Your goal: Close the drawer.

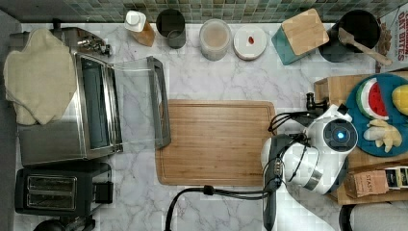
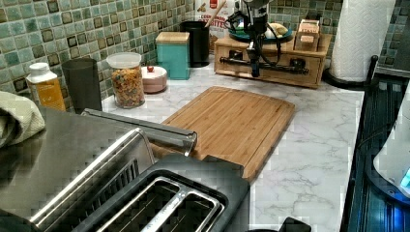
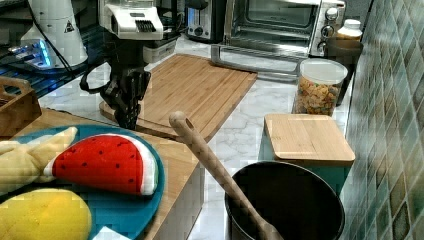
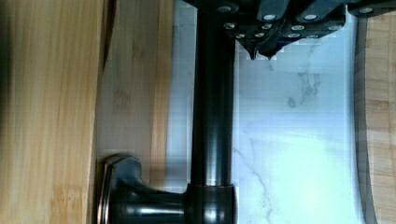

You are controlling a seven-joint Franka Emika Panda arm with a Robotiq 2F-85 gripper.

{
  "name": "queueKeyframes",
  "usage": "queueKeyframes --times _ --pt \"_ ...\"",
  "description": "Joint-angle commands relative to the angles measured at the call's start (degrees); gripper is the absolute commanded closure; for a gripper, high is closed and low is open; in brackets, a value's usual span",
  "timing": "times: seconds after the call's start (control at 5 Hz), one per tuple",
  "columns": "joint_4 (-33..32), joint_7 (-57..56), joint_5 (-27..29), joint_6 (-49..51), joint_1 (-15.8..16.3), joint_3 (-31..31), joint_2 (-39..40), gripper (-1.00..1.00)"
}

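Observation:
The drawer [image 2: 279, 57] shows as a light-wood front panel in the wooden stand, with a black bar handle [image 2: 270, 66] across it. Its front sits close against the stand and its tray is hidden inside. My gripper [image 2: 255, 73] hangs fingers-down just in front of the handle, over the marble counter. In the wrist view the handle [image 4: 212, 116] runs beside my gripper [image 4: 262, 55], whose fingertips are together with nothing between them. The drawer front [image 4: 135, 84] lies beyond the bar. In the right view my gripper [image 3: 126, 120] points down beside the stand's edge.
A large wooden cutting board [image 1: 216, 142] lies on the counter next to the stand. A blue plate [image 1: 358, 103] with toy food rests on the stand top. The toaster oven's door [image 1: 139, 103] is open. A paper towel roll [image 2: 360, 38] stands beside the stand.

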State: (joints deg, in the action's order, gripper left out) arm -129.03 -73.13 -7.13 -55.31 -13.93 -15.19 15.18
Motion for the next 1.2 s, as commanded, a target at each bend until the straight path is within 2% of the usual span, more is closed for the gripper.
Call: queueKeyframes --times 0.2,1.2 --pt "8.1 2.9 -3.0 -6.6 -4.3 -10.1 -2.2 1.00" --pt "8.0 2.6 -2.6 -6.6 -3.6 -10.9 -2.1 1.00"
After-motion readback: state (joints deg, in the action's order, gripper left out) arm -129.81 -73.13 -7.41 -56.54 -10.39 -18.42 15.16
